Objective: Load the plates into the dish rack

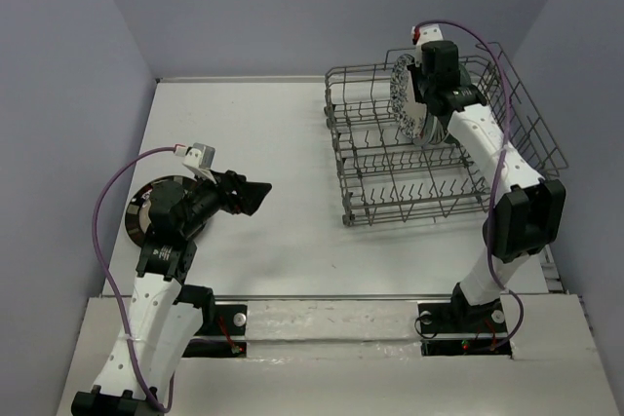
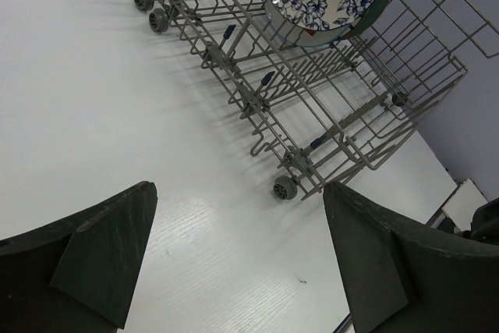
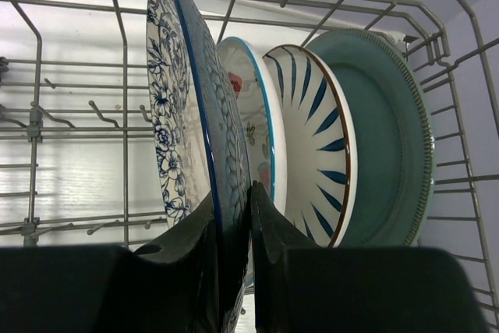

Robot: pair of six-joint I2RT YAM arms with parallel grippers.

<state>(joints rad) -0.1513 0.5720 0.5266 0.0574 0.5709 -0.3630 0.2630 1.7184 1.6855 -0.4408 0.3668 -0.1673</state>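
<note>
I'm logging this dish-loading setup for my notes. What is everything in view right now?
rack: one, grey wire, far right of the table
floral plate: one, blue and white, upright inside the rack
fruit plate: one, white with red marks, upright beside the floral plate
striped plate: one, white with dark rays, next in the row
teal plate: one, plain teal, last in the row
rimmed plate: one, cream with a dark rim, flat on the table, near left
table: one, white
left claw: one, black, open, over the table
right claw: one, black, shut on the floral plate's rim
</note>
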